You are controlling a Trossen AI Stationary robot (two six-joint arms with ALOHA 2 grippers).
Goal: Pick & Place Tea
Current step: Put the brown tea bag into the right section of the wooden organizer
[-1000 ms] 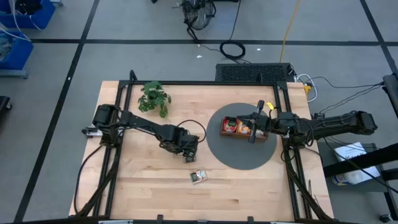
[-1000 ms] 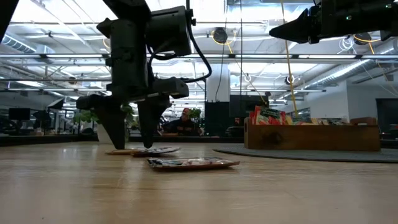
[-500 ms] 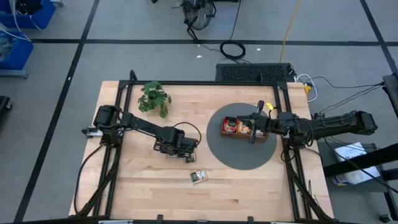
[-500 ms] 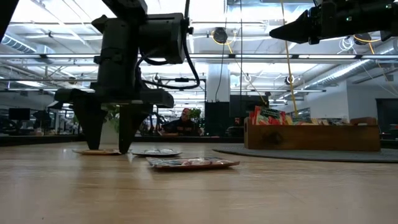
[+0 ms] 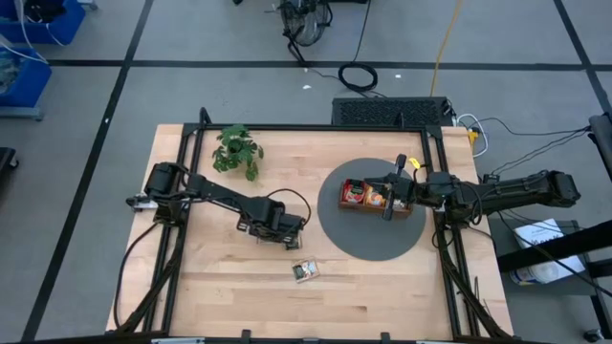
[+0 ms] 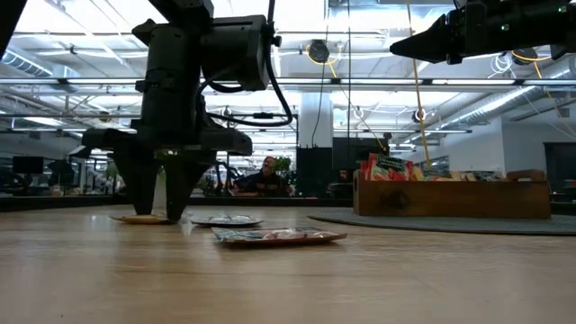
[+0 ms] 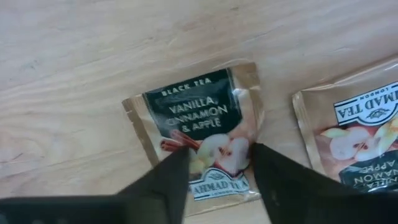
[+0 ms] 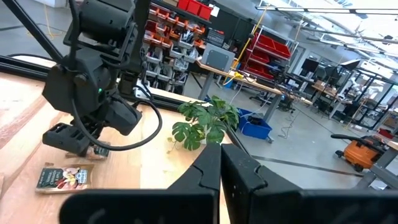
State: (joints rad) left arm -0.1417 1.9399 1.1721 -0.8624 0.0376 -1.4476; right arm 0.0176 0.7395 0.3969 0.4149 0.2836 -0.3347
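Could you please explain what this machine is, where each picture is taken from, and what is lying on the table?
It is a two-armed robot at a wooden table. One picture looks straight down, one looks level across the tabletop, and one camera rides on each wrist.

The left gripper is down on the table, its dark fingers straddling a tea sachet printed "Vanilla, Cinnamon & Apple"; they are closing but have not lifted it. A second sachet lies beside it, and a third lies nearer the table's front edge.

The right gripper, shut and empty, hangs above a wooden tray holding more sachets, on a round grey mat. A small green plant stands at the back.
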